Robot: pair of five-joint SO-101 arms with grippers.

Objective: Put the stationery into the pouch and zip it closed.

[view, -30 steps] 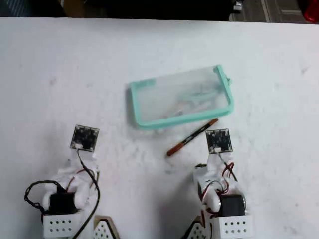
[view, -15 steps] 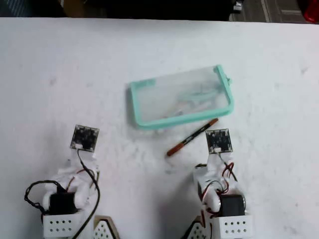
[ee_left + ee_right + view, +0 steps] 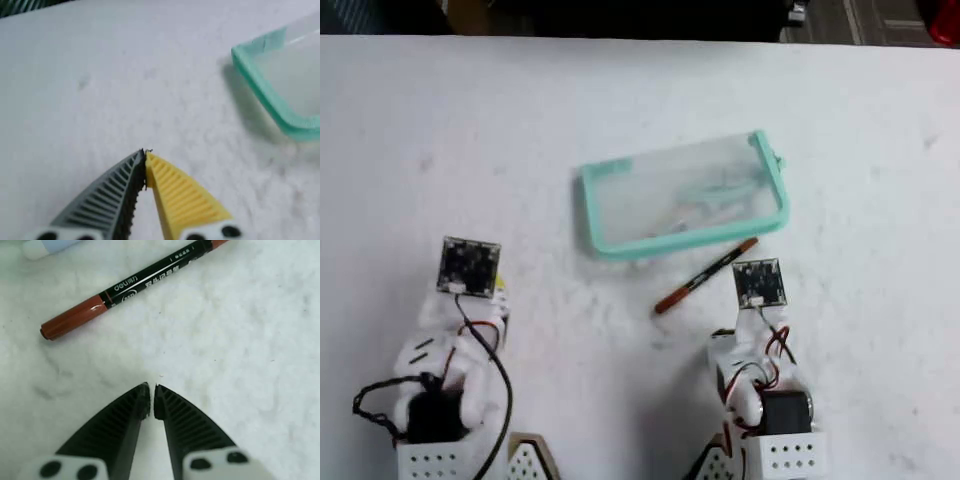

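A clear pouch with a mint-green border lies flat at the table's middle, with some stationery faintly visible inside. Its green corner appears in the left wrist view. A black marker with brown-red caps lies just in front of the pouch, and it shows close in the right wrist view as the marker. My right gripper is shut and empty, a short way from the marker's cap. My left gripper is shut and empty over bare table, left of the pouch.
The white tabletop stretches wide around the pouch. Its far edge runs along the back. Both arm bases sit at the near edge, the left arm and the right arm.
The left arm has moved forward and slightly left. The right arm, marker and pouch have not moved.
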